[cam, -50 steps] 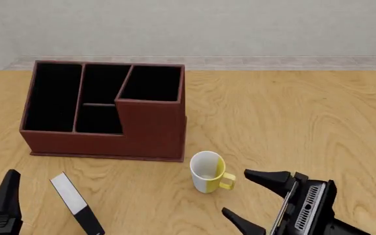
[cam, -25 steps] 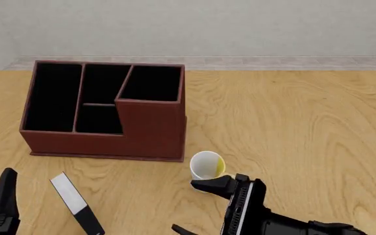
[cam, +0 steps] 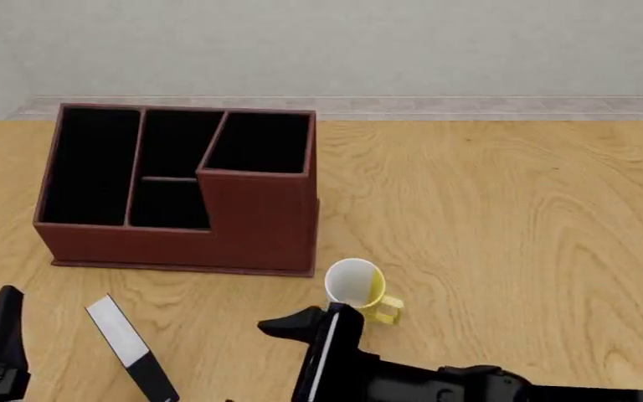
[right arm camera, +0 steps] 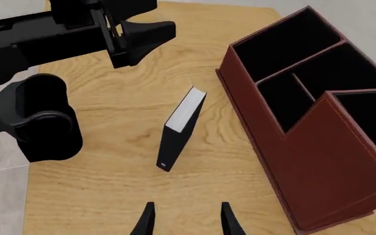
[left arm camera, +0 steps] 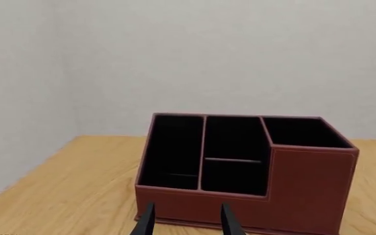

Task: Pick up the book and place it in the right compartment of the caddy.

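Both arms' jaws are gaping empty as the right gripper [right arm camera: 184,218], having swung leftward past the mug [cam: 355,289], is now nearing the book [right arm camera: 181,129] at its twelve o'clock.

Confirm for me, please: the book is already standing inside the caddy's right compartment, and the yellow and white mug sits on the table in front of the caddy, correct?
Not quite. The book is not in the right compartment; it stands on the table in front of the caddy, outside it, as the front view shows. The mug does sit on the table in front of the caddy.
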You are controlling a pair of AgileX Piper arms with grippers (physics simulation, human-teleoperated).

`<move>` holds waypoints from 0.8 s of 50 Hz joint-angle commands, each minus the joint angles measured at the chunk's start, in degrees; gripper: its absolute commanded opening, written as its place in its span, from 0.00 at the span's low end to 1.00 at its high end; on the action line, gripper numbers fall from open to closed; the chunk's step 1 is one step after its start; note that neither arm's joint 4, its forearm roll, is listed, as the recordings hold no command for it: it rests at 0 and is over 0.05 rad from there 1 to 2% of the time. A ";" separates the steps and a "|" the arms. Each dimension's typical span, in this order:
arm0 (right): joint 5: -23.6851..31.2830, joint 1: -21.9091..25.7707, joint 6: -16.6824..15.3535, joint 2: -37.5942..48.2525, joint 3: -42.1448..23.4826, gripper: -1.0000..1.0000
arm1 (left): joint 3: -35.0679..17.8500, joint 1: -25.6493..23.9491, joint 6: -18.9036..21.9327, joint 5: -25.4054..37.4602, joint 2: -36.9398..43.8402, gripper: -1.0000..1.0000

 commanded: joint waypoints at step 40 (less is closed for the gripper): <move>-0.28 1.23 3.98 18.73 -15.01 1.00 | 1.06 6.77 0.76 -0.49 0.00 1.00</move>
